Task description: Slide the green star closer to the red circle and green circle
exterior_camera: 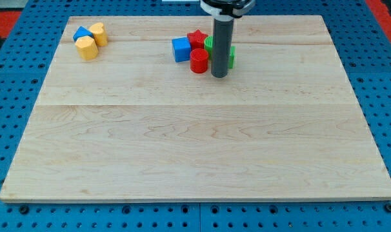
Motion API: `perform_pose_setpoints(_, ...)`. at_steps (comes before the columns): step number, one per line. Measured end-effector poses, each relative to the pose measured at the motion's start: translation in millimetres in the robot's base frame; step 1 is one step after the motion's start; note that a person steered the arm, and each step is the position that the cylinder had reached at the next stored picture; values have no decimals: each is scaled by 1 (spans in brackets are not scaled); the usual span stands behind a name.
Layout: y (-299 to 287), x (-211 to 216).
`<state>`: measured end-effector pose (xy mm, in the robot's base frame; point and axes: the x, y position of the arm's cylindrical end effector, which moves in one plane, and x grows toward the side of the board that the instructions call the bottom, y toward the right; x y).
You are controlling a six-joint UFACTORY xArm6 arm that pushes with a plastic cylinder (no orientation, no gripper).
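My tip (220, 75) rests on the board near the view's top centre, just right of the red circle (199, 60) and touching or nearly touching it. Behind the rod, green shapes show on both sides: a green piece (208, 44) at the rod's left edge and another green piece (231, 57) at its right edge. The rod hides most of them, so I cannot tell which is the green star and which the green circle. A red star (196, 38) sits above the red circle, and a blue cube (180, 49) lies to its left.
At the view's top left a small cluster holds a blue triangle-like block (81, 33) and two yellow blocks (98, 33) (87, 48). The wooden board (195, 148) lies on a blue pegboard (8, 96).
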<state>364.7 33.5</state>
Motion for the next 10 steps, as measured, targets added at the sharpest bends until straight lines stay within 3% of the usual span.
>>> perform_pose_setpoints(4, -44, -9)
perform_pose_setpoints(5, -18, 32)
perform_pose_setpoints(6, 64, 37)
perform_pose_setpoints(7, 97, 28)
perform_pose_setpoints(8, 83, -7)
perform_pose_setpoints(10, 13, -21)
